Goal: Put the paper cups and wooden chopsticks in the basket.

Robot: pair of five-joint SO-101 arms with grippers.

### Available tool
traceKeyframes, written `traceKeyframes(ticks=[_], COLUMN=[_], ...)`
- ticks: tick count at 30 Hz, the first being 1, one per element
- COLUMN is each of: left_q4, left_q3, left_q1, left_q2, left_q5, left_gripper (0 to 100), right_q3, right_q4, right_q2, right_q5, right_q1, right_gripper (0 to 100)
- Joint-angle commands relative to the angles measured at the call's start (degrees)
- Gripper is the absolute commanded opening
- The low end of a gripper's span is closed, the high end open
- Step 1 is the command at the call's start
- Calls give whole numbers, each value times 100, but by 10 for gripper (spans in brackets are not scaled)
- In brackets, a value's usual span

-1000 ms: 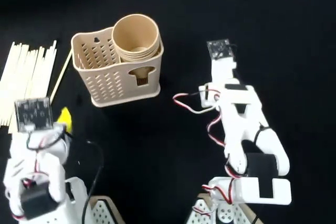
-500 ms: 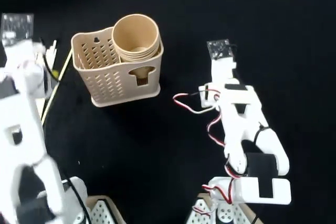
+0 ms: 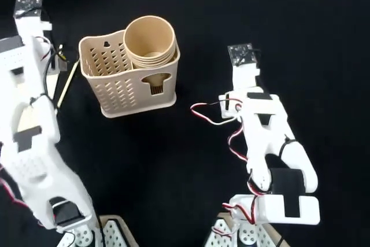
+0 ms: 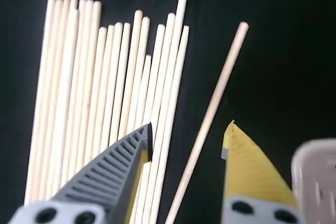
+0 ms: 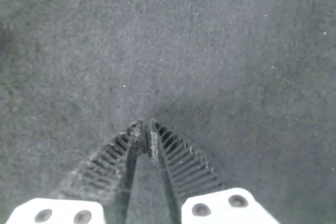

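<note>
**Black table with a basket, cups and sticks**

Black cloth covers the table [image 3: 173, 166], and two white robot arms stand at the near edge.

A beige plastic basket with little holes in its sides [image 3: 115, 88] stands upright toward the far side of the table, between the two arms. A stack of round tan paper cups [image 3: 150, 41] sits inside it, open side up. In the high view the cups fill the right part of the basket, and their rims stick up above its wall.

Thin, pale wooden chopsticks [image 4: 100, 87] lie flat on the table to the left of the basket, side by side in a loose row. One more single wooden chopstick [image 4: 212, 108] lies a little apart from the row, on the side nearer the basket. A corner of the basket shows close by in the left wrist view.

The left gripper [image 4: 189, 127] hangs over these sticks. Its grey finger [image 4: 115, 171] and its yellow finger [image 4: 247, 166] are spread wide apart. The single chopstick runs through the gap between them, and the grey tip is over the edge of the row. I cannot tell if a finger touches a stick.

The right gripper [image 5: 143, 127] is over bare black cloth to the right of the basket. Its two fingers are pressed together with nothing between them.
</note>
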Motion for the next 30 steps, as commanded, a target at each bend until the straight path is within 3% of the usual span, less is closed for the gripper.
traceKeyframes(ticks=[1, 8, 13, 16, 30], left_q4=[642, 1257, 1275, 1705, 1864], left_q3=[-1877, -3996, -5103, -5587, -6000], left_q1=[163, 242, 251, 268, 347], left_q2=[905, 2655, 3631, 3982, 5116], left_q5=[70, 193, 185, 158, 185], left_gripper=[231, 232, 234, 234, 230], right_q3=[-13, -13, -13, -13, -13], right_q4=[-88, -88, -88, -88, -88], right_q2=[-110, -110, -110, -110, -110], right_q5=[0, 0, 0, 0, 0], right_q1=[-9, -18, -18, -18, -26], right_gripper=[13, 13, 13, 13, 13])
